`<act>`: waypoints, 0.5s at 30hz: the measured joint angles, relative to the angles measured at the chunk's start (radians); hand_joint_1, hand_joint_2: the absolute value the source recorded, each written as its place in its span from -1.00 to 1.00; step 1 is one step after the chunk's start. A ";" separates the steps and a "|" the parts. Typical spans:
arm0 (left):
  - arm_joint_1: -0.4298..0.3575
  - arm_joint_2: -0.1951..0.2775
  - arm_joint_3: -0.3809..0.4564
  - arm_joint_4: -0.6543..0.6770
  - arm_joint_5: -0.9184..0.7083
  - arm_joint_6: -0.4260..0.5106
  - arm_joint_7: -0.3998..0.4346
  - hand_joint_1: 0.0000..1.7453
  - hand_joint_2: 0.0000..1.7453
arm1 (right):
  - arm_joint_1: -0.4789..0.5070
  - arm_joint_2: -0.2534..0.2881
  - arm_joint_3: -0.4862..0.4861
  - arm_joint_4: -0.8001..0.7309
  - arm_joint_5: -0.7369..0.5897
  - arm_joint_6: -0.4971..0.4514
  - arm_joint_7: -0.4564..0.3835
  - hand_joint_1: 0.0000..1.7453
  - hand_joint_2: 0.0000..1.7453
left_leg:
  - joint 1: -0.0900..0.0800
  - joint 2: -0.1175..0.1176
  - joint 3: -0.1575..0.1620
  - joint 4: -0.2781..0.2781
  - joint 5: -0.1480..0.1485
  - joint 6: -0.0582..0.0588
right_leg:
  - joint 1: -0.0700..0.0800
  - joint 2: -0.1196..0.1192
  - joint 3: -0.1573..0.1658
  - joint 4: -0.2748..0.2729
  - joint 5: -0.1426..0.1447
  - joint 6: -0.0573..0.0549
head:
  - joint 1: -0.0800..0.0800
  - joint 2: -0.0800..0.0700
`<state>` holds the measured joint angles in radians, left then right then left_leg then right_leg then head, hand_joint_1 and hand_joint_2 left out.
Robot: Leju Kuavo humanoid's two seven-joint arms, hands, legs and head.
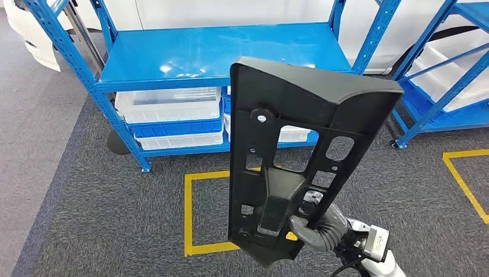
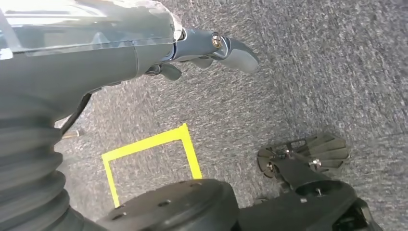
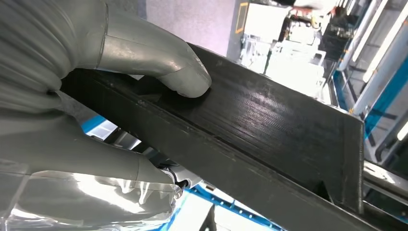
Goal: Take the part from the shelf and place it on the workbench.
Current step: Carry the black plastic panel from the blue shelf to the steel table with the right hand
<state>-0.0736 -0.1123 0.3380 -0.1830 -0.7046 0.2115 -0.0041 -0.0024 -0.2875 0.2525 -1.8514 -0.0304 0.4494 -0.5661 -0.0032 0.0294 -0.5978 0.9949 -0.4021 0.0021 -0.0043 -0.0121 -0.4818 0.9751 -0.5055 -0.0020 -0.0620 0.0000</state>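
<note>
Item: black plastic part point(image 1: 288, 156), a long flat panel with a lipped upper end and several cut-out windows. Position: held upright in front of the blue shelf point(image 1: 219, 52), clear of its top deck, above grey carpet point(image 1: 115, 213) marked with a yellow tape square point(image 1: 188, 213).

Holder: right hand point(image 1: 314, 228), gripping the part at its lower end. In the right wrist view the thick grey thumb point(image 3: 185, 77) presses flat on the panel's broad ribbed face, while the fingers point(image 3: 96, 163) wrap the opposite side (panel edge sandwiched between them).

Left hand point(image 2: 211, 50): seen above the carpet, holding nothing; fingers partly curled, whether apart or closed cannot be told.

Shelf stock: clear plastic bins point(image 1: 170, 104) on the lower level, over blue trays.

Markings: no legible writing on the part; a small label on the right wrist point(image 1: 377, 242) is too small to read.
</note>
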 joint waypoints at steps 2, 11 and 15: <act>0.001 0.000 0.000 0.000 -0.002 0.008 -0.010 -1.00 1.00 | 0.000 0.006 -0.007 0.002 -0.007 0.003 0.000 1.00 1.00 | 0.001 -0.006 -0.018 0.043 -0.038 -0.011 | -0.005 0.009 -0.010 -0.005 0.016 -0.015 | 0.000 0.000; 0.006 0.000 0.001 -0.001 -0.009 0.018 -0.022 -1.00 1.00 | 0.000 0.026 -0.024 0.014 -0.010 0.014 0.000 1.00 1.00 | 0.007 -0.074 0.058 0.072 -0.073 -0.005 | -0.006 0.080 -0.063 0.020 0.045 -0.012 | 0.000 0.000; 0.011 -0.002 0.001 -0.001 -0.009 0.019 -0.023 -1.00 1.00 | 0.001 0.029 -0.027 0.016 -0.011 0.014 0.000 1.00 1.00 | 0.010 -0.084 0.086 -0.001 -0.070 0.005 | -0.014 0.119 -0.089 0.025 0.060 0.015 | 0.000 0.000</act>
<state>-0.0630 -0.1139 0.3388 -0.1844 -0.7137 0.2302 -0.0267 -0.0019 -0.2587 0.2252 -1.8358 -0.0412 0.4639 -0.5658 0.0068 -0.0550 -0.5119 0.9935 -0.4722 0.0074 -0.0184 0.1065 -0.5707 1.0000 -0.4454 0.0134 -0.0621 0.0000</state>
